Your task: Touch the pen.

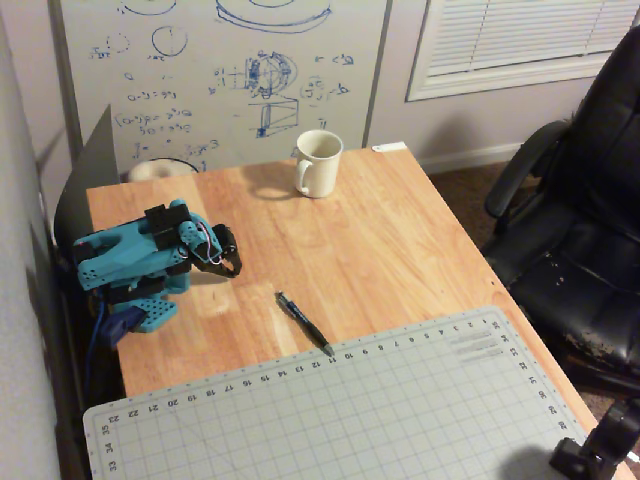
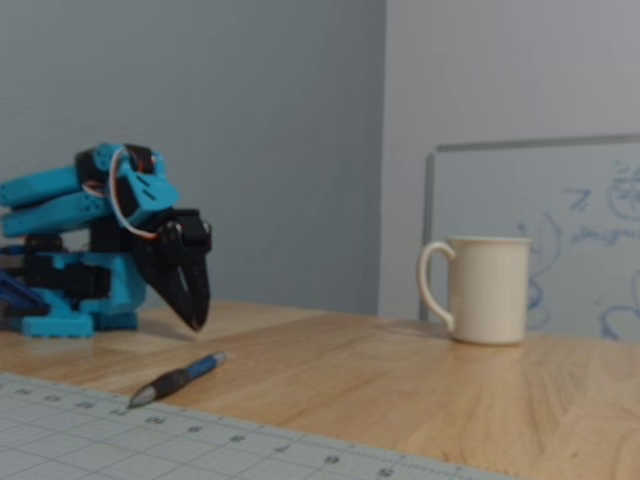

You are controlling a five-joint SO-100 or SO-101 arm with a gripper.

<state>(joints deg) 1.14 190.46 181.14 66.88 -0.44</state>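
The pen (image 1: 303, 322) is thin and dark, with a metallic tip. It lies diagonally on the wooden table (image 1: 380, 260), its tip at the edge of the grey cutting mat (image 1: 330, 420). It also shows in a fixed view (image 2: 178, 378) with a blue rear end. My teal arm is folded at the table's left. Its black gripper (image 1: 230, 265) points down, shut and empty, a short way left of and behind the pen. In a fixed view the gripper (image 2: 195, 318) hangs with its tips just above the table, apart from the pen.
A white mug (image 1: 320, 162) stands at the table's far side, also in a fixed view (image 2: 483, 290). A whiteboard (image 1: 220, 80) leans behind the table. A black office chair (image 1: 580, 220) stands to the right. A black object (image 1: 590, 450) sits at the bottom right.
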